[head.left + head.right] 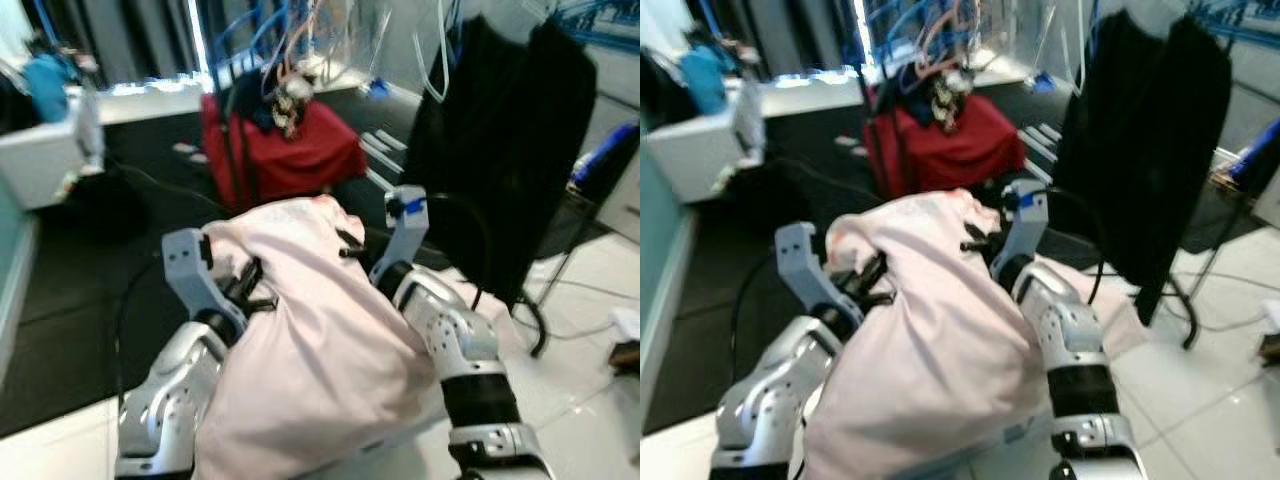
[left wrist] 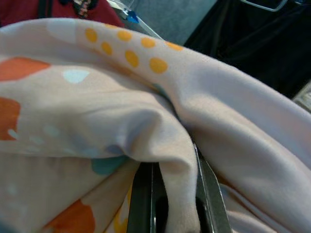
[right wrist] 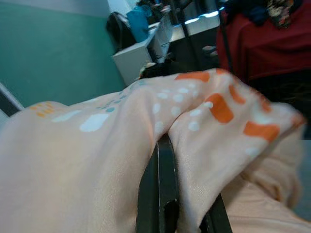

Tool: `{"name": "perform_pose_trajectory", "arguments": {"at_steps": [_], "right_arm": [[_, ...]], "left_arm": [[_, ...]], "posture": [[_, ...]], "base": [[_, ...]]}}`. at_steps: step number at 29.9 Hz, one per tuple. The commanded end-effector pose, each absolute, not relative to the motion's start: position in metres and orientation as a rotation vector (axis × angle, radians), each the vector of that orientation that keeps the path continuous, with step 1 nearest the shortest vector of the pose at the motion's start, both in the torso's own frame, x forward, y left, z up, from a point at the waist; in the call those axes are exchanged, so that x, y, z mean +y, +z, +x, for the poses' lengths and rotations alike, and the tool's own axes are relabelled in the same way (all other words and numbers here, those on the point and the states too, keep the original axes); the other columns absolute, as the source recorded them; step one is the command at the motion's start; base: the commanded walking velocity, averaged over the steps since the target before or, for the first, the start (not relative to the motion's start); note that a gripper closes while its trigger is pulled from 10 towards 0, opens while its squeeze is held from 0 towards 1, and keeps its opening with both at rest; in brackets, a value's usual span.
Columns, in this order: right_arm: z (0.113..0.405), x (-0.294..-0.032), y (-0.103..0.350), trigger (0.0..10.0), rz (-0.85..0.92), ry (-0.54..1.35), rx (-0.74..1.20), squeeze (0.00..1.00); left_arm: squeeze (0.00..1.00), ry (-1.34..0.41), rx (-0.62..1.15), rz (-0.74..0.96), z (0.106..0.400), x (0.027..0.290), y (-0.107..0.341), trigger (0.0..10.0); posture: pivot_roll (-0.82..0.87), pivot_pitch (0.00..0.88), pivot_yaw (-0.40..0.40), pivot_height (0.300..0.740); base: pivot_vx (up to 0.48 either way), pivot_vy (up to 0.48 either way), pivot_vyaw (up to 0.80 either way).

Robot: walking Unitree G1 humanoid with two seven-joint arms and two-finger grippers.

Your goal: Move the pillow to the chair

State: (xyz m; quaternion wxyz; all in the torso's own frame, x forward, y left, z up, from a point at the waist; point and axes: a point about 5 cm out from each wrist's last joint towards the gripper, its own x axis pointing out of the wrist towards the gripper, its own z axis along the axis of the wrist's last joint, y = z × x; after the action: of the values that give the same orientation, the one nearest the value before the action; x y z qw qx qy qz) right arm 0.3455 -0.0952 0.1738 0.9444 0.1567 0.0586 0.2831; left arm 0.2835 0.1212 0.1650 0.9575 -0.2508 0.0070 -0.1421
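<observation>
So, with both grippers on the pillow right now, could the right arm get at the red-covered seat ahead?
Probably not yet. The right gripper and left gripper are both shut on the pillow, which lies across both arms. The red-covered seat sits beyond it across dark floor, so the robot would likely need to step closer.

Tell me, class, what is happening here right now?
The robot carries a pink pillow between both arms. The left gripper and the right gripper each pinch a fold of its fabric, one on each side. Ahead stand a red seat piled with clutter and a black garment hanging to the right.
</observation>
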Motion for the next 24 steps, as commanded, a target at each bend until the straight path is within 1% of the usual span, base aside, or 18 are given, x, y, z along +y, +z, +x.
{"name": "perform_pose_trajectory", "arguments": {"at_steps": [1,4,10,20,24], "right_arm": [[0.339,-0.073,0.186,10.0,0.381,0.739,0.058,0.0],[0.337,-0.075,0.186,10.0,0.427,0.762,0.056,0.0],[0.337,-0.078,0.186,10.0,0.445,0.755,0.045,0.0],[0.333,-0.075,0.187,10.0,0.462,0.784,0.033,0.0],[0.327,-0.069,0.186,10.0,0.453,0.865,0.054,0.0]], "left_arm": [[0.0,-0.388,-0.027,-0.52,0.284,0.099,0.175,10.0],[0.0,-0.387,-0.034,-0.517,0.284,0.099,0.176,10.0],[0.0,-0.384,-0.032,-0.526,0.282,0.099,0.174,10.0],[0.0,-0.397,-0.027,-0.515,0.284,0.096,0.175,10.0],[0.0,-0.366,-0.013,-0.463,0.284,0.098,0.173,10.0]], "posture": [[-0.12,0.0,-0.037,0.74],[-0.13,0.0,-0.041,0.74],[-0.14,0.0,-0.029,0.74],[-0.14,0.0,-0.022,0.74],[-0.13,0.0,-0.022,0.74]], "base": [[0.0,0.0,0.0],[0.0,0.0,0.0],[0.0,0.0,0.0],[0.0,0.0,0.79],[0.0,0.0,0.79]]}}
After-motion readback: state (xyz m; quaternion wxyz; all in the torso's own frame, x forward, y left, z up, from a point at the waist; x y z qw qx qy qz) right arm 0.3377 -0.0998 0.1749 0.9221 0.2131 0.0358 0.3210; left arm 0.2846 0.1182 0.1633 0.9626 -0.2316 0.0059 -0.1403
